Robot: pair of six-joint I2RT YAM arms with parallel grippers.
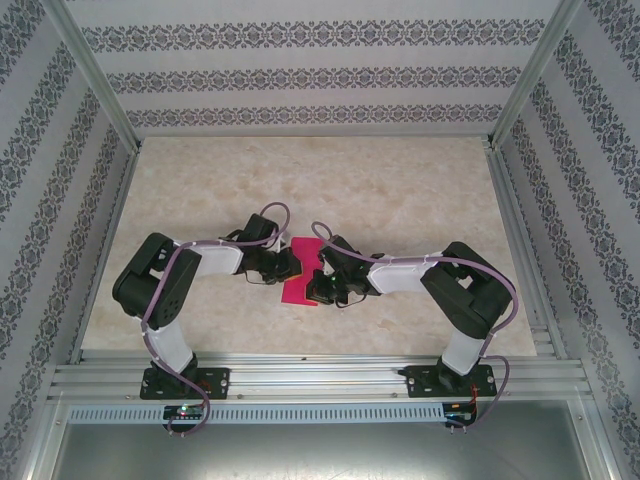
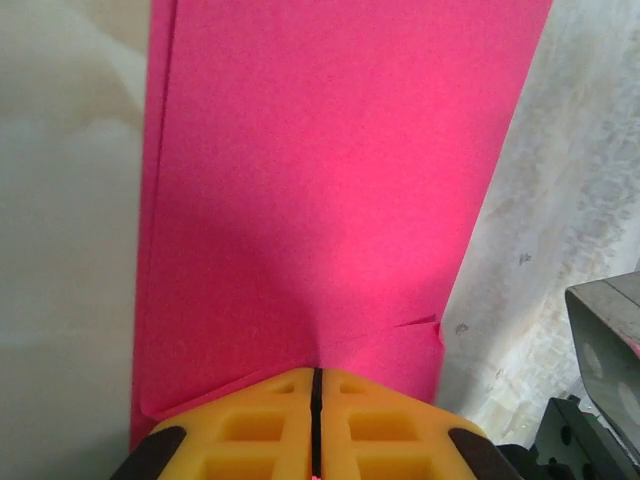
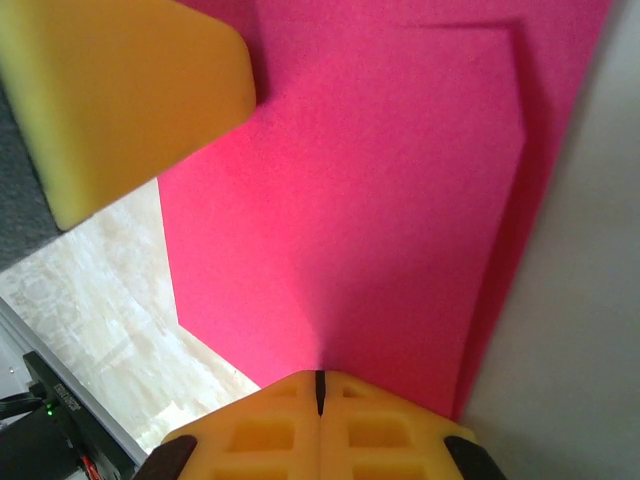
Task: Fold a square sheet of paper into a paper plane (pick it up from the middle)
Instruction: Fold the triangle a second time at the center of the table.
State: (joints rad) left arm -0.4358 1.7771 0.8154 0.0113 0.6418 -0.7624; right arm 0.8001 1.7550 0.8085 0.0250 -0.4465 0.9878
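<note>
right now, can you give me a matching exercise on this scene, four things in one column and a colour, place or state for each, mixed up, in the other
Things
1. pink paper
2. left gripper
3. right gripper
4. table

Descriptions
a. shut, at the paper's right side in the top view
b. pale, marbled beige
c. magenta, between the two grippers
d. slightly open, at the paper's left side in the top view

Pairs: 1-c, 2-d, 3-a, 4-b
</note>
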